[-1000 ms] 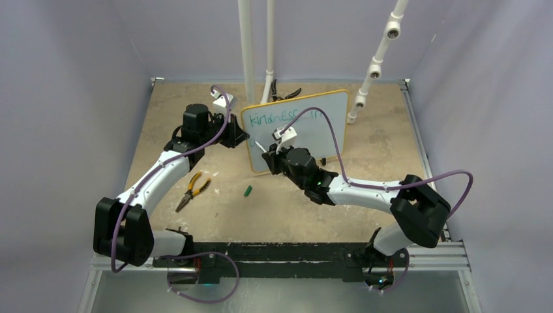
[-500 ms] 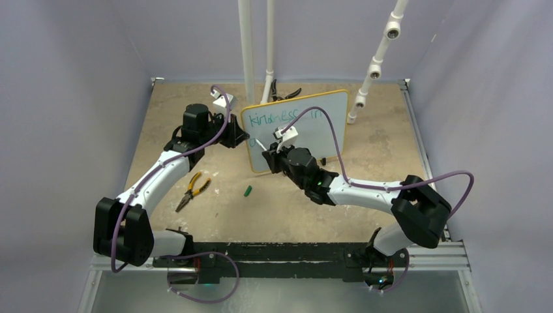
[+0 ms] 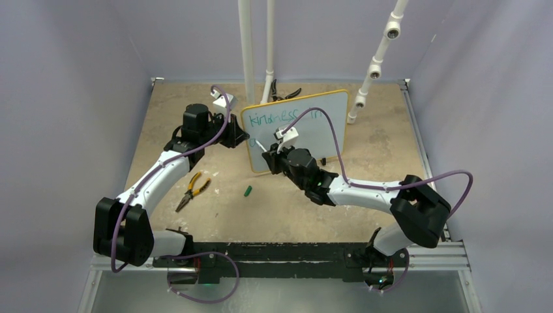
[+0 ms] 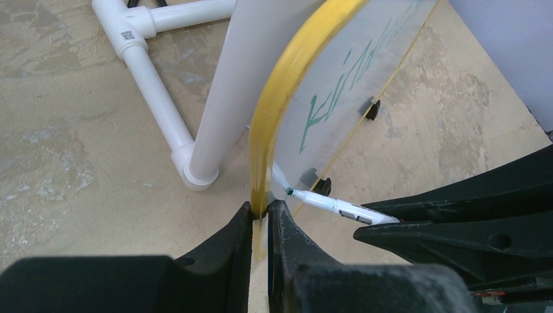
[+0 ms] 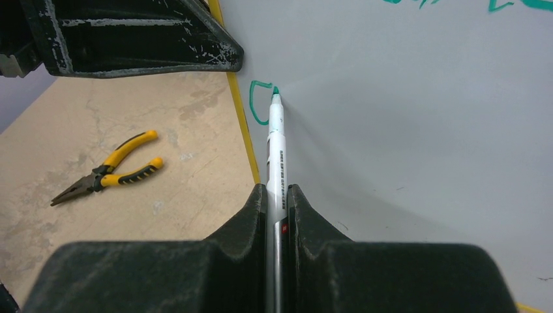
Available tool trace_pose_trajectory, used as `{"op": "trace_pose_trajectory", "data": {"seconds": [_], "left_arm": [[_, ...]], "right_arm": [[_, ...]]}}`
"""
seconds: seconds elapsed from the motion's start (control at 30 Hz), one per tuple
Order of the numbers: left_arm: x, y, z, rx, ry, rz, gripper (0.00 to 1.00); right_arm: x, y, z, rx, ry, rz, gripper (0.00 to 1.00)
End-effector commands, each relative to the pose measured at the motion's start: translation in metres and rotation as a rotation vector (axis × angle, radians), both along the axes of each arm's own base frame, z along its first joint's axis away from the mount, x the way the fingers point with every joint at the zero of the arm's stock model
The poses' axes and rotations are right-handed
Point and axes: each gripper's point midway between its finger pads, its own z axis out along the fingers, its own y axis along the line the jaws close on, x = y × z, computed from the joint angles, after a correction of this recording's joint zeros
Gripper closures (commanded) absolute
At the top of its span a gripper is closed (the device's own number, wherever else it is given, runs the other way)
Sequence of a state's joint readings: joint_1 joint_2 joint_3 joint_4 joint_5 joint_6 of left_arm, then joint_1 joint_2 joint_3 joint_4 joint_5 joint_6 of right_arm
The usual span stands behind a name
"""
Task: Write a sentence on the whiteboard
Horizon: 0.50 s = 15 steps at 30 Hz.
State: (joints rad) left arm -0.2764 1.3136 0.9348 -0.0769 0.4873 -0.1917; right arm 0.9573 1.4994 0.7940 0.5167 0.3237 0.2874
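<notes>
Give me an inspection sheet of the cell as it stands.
Surface: tan, mottled table; no spill seen.
Job's things: whiteboard standing upright; sentence starts "kindness", a second row just begun at lower left; marker tip on the board.
Clutter: yellow pliers and a small green piece, perhaps the pen cap, in front of the board; dark pliers behind it.
Claws: left claw shut on the board's yellow edge; right claw shut on the marker.
Cables: purple cables loop off both arms; the right one arcs across the board's face.
Surroundings: white pipes behind the board; plain walls.
</notes>
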Motion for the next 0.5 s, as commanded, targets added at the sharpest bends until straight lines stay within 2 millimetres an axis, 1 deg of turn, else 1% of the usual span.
{"op": "trace_pose_trajectory", "data": {"seconds": [0.0, 0.23, 0.37, 0.47], "left_arm": [[0.008, 0.003, 0.013, -0.009, -0.041, 0.035, 1.0], [0.008, 0.004, 0.012, -0.007, -0.038, 0.037, 1.0], [0.008, 0.004, 0.012, -0.007, -0.04, 0.037, 1.0], [0.008, 0.004, 0.012, -0.007, -0.04, 0.037, 1.0]], "right_arm": [[0.008, -0.01, -0.014, -0.019, 0.023, -0.054, 1.0], [0.003, -0.014, -0.028, -0.033, 0.053, -0.056, 1.0], [0.002, -0.017, -0.031, -0.035, 0.064, -0.063, 1.0], [0.002, -0.02, -0.031, -0.033, 0.063, -0.076, 1.0]]}}
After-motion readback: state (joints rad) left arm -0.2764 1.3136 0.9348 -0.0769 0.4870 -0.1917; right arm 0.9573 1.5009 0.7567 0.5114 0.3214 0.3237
